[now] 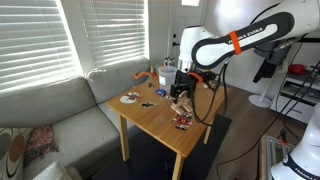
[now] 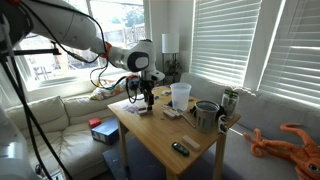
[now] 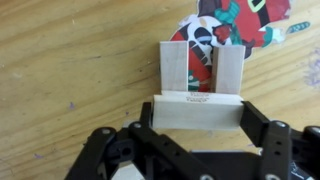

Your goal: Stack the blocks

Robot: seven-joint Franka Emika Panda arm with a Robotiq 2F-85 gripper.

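In the wrist view my gripper [image 3: 197, 112] is shut on a pale tan wood block [image 3: 197, 108], held crosswise between the two black fingers. Just beyond it two more tan blocks [image 3: 176, 68] [image 3: 229, 70] sit side by side on the wooden table, a narrow gap between them. The held block lies against their near ends; I cannot tell whether it touches them. In both exterior views the gripper [image 1: 181, 92] [image 2: 146, 100] points down, low over the table, and the blocks are small but can be made out.
A colourful red-and-dark printed object [image 3: 235, 20] lies just behind the two blocks. The table [image 1: 165, 128] also holds a white cup [image 2: 180, 96], a metal pot [image 2: 206, 115], a flat white-and-red printed cutout [image 1: 130, 98] and a small dark object [image 2: 180, 148]. A couch [image 1: 50, 115] stands beside the table.
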